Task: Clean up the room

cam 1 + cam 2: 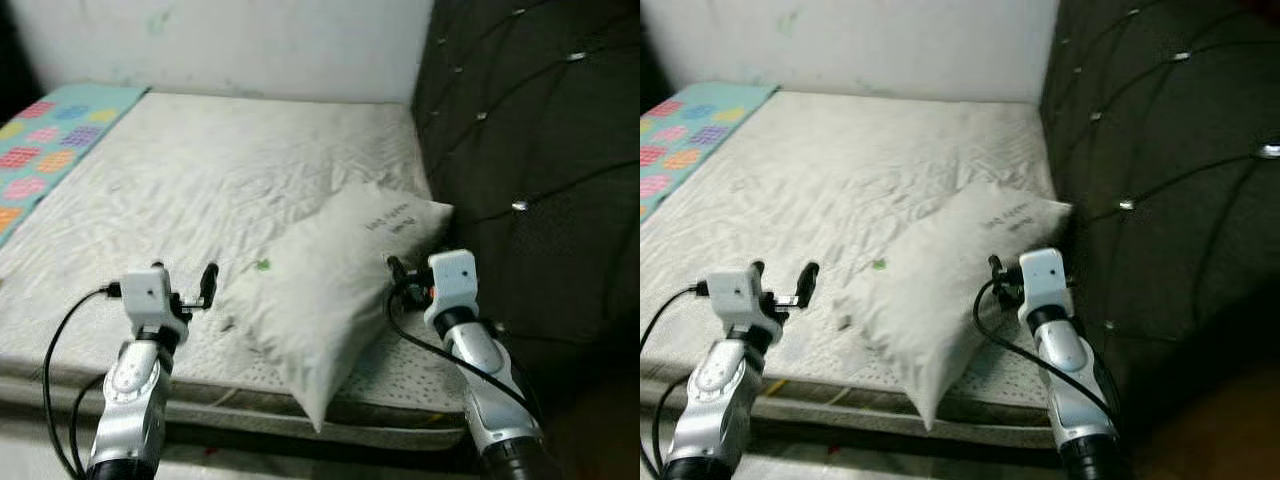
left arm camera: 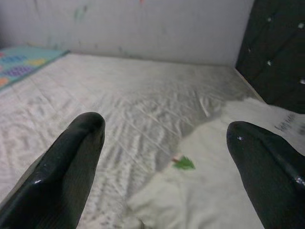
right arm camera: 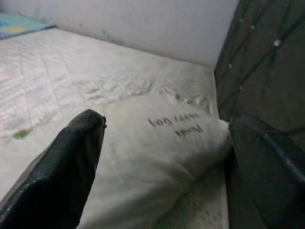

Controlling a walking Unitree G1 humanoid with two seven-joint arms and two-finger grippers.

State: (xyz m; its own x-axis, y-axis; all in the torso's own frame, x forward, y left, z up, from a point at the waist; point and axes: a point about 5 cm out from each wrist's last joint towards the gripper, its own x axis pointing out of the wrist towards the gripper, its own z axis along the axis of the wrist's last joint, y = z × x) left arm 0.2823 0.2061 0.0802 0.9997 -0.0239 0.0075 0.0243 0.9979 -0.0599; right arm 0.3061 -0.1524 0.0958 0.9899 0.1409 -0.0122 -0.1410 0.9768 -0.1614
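Observation:
A white pillow (image 1: 335,275) with dark lettering lies tilted on the bare white mattress (image 1: 190,170), its far corner against the dark headboard and its near corner hanging over the mattress's front edge. A small green scrap (image 1: 263,265) sits at the pillow's left edge. My left gripper (image 1: 185,275) hovers open just left of the pillow, above the mattress's front part. In the left wrist view its fingers (image 2: 71,157) frame the green scrap (image 2: 183,163). My right gripper (image 1: 405,275) is open at the pillow's right side, fingers (image 3: 71,162) spread around the lettered end of the pillow (image 3: 157,148).
A dark tufted headboard (image 1: 540,150) rises along the right. A white wall (image 1: 250,40) closes the far side. A turquoise blanket (image 1: 50,140) with coloured squares lies at the mattress's far left. The mattress's front edge (image 1: 230,400) runs just before my arms.

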